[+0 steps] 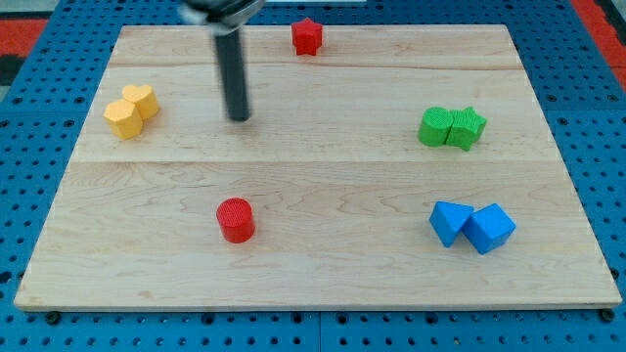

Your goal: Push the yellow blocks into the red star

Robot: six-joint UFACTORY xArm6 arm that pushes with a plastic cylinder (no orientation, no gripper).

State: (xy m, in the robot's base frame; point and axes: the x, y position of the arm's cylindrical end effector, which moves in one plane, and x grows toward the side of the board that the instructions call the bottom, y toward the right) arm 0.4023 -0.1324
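Two yellow blocks sit touching at the view's left: a yellow hexagon [123,118] and a yellow heart-like block [143,100] just above and right of it. The red star [307,36] lies near the top edge, right of centre-left. My tip [239,117] rests on the board about a hundred pixels right of the yellow blocks and below-left of the red star, touching no block.
A red cylinder [236,219] stands below my tip. A green cylinder-like block [435,127] and a green star [467,127] touch at the right. Two blue blocks [449,221] [489,228] touch at the lower right. The wooden board [313,284] lies on a blue pegboard.
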